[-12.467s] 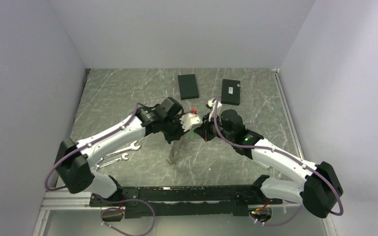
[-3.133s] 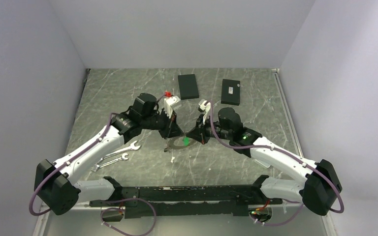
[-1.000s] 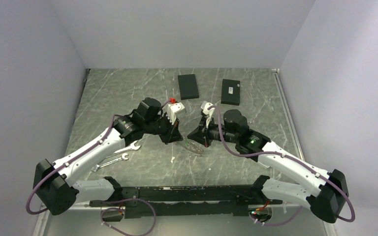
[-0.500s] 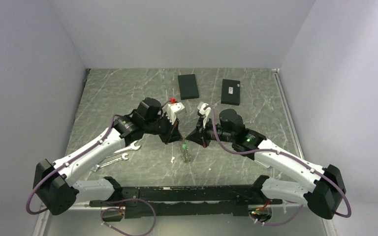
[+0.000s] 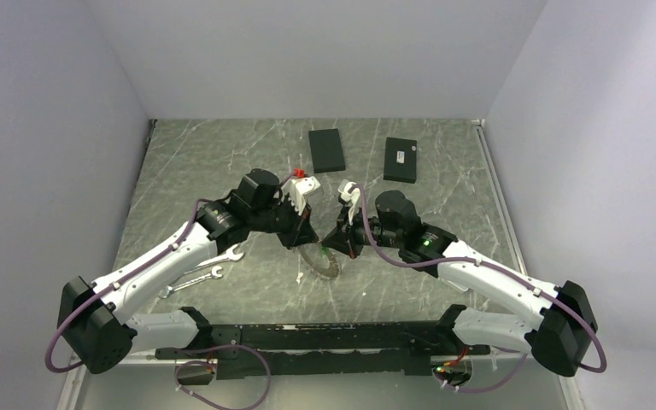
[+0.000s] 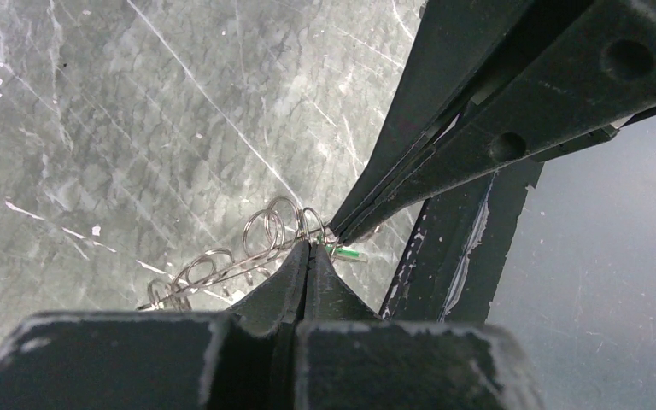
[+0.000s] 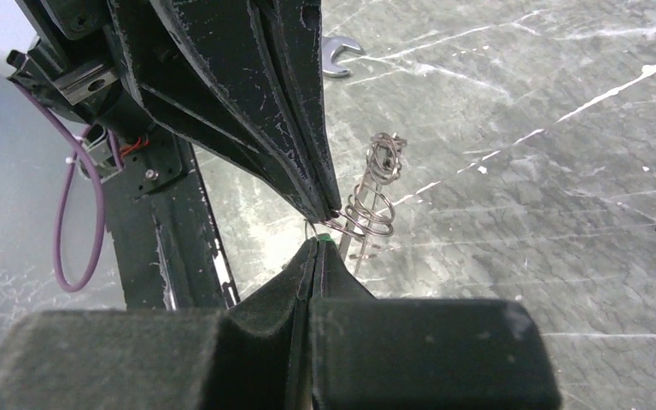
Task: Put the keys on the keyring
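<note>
- Grey marbled table sits between plain pale walls, with both arms reaching to its middle.
- Left gripper has its fingers pressed together, and their tips pinch the wire of the keyring.
- Right gripper is likewise closed; a small green piece sits at its tips, and I cannot tell whether it is pinched.
- The two grippers' tips nearly touch, point to point.
- The keyring hangs just below that meeting point; in the wrist views it shows as a string of wire loops.
- Two wrenches lie beside the left arm.
- Two black boxes lie flat toward the far edge, well apart from the grippers.
</note>
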Motion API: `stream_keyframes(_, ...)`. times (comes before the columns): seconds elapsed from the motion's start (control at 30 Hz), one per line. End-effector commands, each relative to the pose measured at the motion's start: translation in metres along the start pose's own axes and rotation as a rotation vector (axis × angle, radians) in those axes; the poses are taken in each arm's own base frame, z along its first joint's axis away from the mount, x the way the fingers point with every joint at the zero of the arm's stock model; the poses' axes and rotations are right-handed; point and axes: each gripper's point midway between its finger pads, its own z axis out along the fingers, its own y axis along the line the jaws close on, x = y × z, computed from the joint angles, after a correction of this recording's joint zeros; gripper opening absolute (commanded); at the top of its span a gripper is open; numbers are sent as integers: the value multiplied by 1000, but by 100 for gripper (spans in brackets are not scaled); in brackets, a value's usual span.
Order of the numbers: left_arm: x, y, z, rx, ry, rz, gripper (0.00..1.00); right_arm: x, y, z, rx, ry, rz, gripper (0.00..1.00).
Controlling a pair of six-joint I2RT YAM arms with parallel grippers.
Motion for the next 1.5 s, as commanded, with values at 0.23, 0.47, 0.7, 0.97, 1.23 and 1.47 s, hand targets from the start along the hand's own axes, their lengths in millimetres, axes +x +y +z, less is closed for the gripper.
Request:
stream_keyframes(0.23, -17, -11, -3, 45, -56, 28, 0, -39, -9, -13, 100, -120, -58, 0)
stream_keyframes(0.47, -16, -9, -1, 38, -47, 21, 0, -45, -9, -21, 122, -152, -69, 0)
stream_keyframes(0.7, -17, -9, 1, 43, -54, 6, 0, -45, -1, -14, 63, -147, -56, 0)
stream_keyframes(0.97, -17, -8, 4, 46, -48, -15, 0, -43, 1, -9, 45, -134, -47, 0)
stream_keyframes(1.23, -18, -9, 3, 44, -57, -20, 0, -38, 2, -4, 35, -110, -47, 0)
stream_keyframes(1.47, -19, -9, 2, 41, -60, -20, 0, -33, 4, 0, 36, -86, -53, 0)
